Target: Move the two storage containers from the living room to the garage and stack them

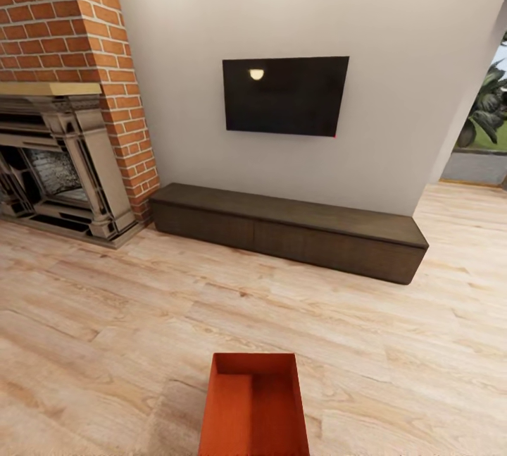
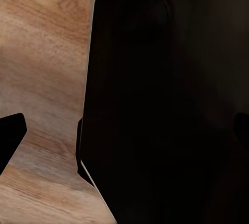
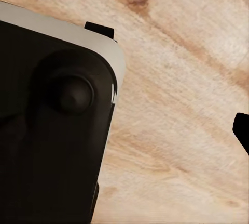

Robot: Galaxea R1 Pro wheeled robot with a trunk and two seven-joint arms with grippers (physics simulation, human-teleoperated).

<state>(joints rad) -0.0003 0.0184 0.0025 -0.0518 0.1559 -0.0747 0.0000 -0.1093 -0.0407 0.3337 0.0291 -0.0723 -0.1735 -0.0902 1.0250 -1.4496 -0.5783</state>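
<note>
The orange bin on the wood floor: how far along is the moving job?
Nothing looks done yet. One orange bin sits empty on the living room's wood floor, before the dark bench and TV. Nothing shows it gripped. Carrying both bins to the garage and stacking them is all left.

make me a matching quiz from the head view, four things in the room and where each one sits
Things:
1. TV
2. fireplace
3. bin
4. bench

Places:
a. on the wood floor, nearest the camera
b. mounted on the white wall
c. on the floor against the wall, below the TV
d. set in the red brick at far left

Pairs: 1-b, 2-d, 3-a, 4-c
</note>
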